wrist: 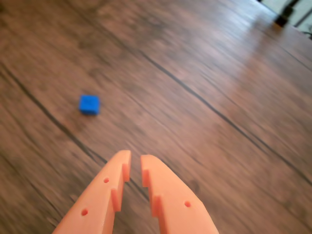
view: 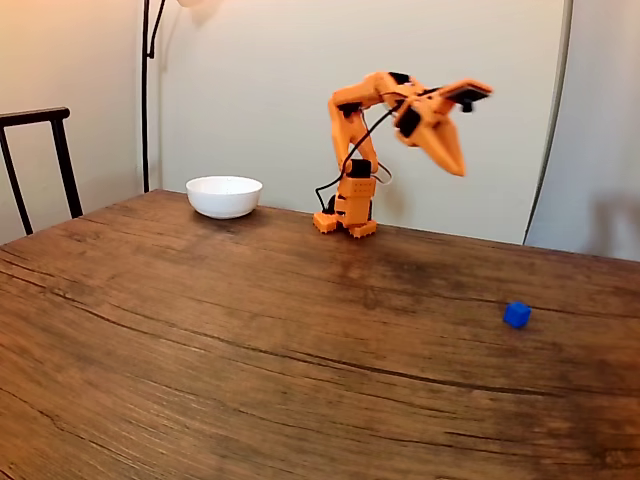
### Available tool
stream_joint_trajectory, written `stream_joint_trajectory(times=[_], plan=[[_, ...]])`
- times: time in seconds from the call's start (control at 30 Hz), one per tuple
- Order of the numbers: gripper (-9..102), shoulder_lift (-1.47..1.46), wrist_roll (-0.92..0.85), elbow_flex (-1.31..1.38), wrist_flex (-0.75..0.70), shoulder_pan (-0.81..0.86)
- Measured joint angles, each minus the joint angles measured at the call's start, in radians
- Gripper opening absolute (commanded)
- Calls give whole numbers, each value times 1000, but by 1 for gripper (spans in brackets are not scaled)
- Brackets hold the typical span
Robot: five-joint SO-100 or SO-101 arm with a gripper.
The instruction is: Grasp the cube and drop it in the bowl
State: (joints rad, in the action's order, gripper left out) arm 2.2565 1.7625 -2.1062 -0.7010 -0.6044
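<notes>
Wrist view: cube (wrist: 89, 104) on open table (wrist: 204, 73)

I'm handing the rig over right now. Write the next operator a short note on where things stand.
Hand: raised high above the table, nearly shut, holding nothing.
Blue cube: on the wooden table, at right in the fixed view; in the wrist view it lies ahead and left of the fingertips, apart from them.
White bowl: far left, near the table's back edge.
Done: nothing yet.
Left: open, descend, grasp the cube, carry it to the bowl, drop.
</notes>
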Motion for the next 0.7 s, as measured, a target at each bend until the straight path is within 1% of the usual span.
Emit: stream_joint_trajectory(times=[0.33, 0.57, 0.7], plan=[[1, -322, 2, 279, 6, -75], [2, -479, 0, 403, 6, -115], [2, -555, 0, 426, 8, -120]])
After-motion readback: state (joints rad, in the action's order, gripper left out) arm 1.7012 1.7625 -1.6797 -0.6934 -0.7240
